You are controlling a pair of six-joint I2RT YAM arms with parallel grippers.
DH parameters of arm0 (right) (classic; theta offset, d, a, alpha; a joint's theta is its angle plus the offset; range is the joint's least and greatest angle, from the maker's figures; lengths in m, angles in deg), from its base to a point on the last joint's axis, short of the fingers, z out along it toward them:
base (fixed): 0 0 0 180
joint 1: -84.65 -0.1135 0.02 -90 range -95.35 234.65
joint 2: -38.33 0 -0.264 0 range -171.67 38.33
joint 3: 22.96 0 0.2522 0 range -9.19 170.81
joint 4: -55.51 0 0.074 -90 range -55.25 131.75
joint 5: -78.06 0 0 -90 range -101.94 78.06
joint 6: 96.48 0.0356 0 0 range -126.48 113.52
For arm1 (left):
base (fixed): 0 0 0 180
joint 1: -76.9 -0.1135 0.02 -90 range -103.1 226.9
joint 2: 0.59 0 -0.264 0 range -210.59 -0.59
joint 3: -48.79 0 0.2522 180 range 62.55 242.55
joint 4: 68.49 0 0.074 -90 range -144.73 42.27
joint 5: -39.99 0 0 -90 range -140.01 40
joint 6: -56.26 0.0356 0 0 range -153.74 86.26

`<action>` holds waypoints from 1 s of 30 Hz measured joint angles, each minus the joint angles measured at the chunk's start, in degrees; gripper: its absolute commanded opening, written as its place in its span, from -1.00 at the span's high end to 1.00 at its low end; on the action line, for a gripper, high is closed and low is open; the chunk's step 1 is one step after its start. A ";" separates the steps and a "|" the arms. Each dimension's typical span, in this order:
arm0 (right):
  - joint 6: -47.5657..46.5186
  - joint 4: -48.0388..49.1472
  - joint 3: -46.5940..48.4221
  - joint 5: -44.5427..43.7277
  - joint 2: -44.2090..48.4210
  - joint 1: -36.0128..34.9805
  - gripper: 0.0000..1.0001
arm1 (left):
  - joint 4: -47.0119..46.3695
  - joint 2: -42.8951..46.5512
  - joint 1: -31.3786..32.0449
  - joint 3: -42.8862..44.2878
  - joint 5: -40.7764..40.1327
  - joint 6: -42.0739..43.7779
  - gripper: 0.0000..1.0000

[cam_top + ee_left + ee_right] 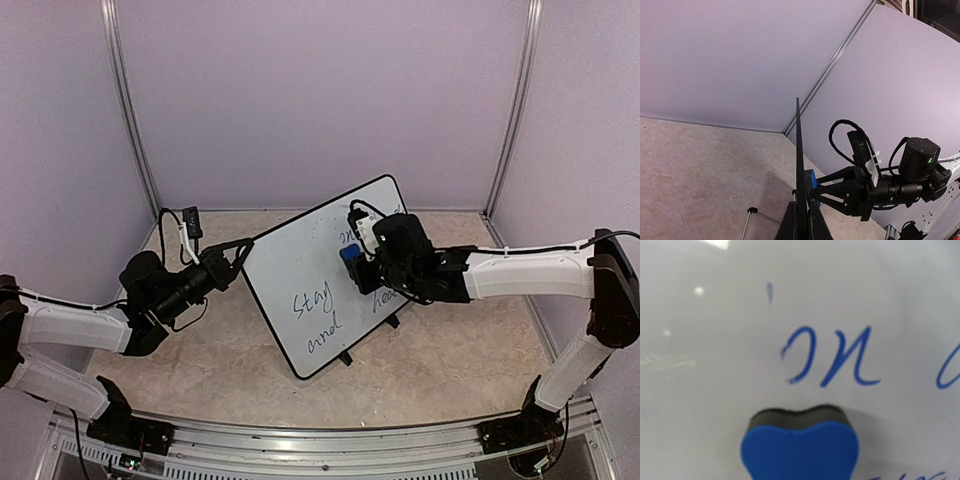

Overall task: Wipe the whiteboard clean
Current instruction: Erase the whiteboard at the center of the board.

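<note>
The whiteboard (310, 280) stands tilted on the table, with blue handwriting across its lower half. My left gripper (241, 254) is shut on its upper left rim. In the left wrist view the whiteboard (798, 150) shows edge-on, and the left gripper (801, 209) has a finger clamped on each face. My right gripper (360, 262) is shut on a blue-and-black eraser (349, 256) and presses it flat against the board near its middle. In the right wrist view the eraser (800, 452) sits just below blue letters on the whiteboard (715, 365); the fingers themselves are out of frame. The left wrist view also shows the right gripper (816, 193) pressing the eraser (810, 179).
Small black stand feet (345, 357) prop the board on the beige tabletop (450, 350). A thin stand leg (747, 222) shows behind the board. Purple walls and metal corner posts (128, 110) enclose the back and sides.
</note>
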 measured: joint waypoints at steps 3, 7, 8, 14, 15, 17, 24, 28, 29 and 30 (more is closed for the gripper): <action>-0.28 -0.96 0.74 -0.28 -0.11 0.00 0.53 | -0.22 -0.20 0.00 0.09 0.11 0.02 1.00; -1.84 -3.89 4.92 -0.92 -1.66 0.13 0.53 | -0.04 -0.22 0.00 0.11 -0.31 0.00 1.00; -2.25 -4.02 6.40 -0.96 -2.23 0.35 0.53 | 0.02 -0.22 0.00 0.11 -0.44 0.00 1.00; -4.15 -3.45 13.60 -0.81 -4.28 2.25 0.54 | 0.02 -0.11 0.00 0.11 0.02 0.09 1.00; -4.28 -3.39 13.75 -0.74 -4.28 2.43 0.54 | 0.04 -0.04 0.00 0.11 0.11 0.13 1.00; -4.26 -3.17 13.51 -0.55 -4.28 2.47 0.54 | 0.20 0.07 0.00 0.11 0.11 0.13 1.00; -1.46 0.98 3.58 0.37 -1.60 2.49 0.54 | 0.85 0.24 0.00 0.11 -0.46 0.02 1.00; -0.15 1.20 -1.20 0.39 0.13 2.49 0.54 | 0.68 0.11 0.00 0.11 -0.42 -0.07 1.00; -0.02 1.11 -1.51 0.35 0.24 2.49 0.54 | 0.46 -0.02 0.00 0.11 -0.37 -0.11 1.00; 0.00 1.09 -1.51 0.33 0.26 2.49 0.54 | 0.37 -0.13 0.00 0.11 -0.37 -0.15 1.00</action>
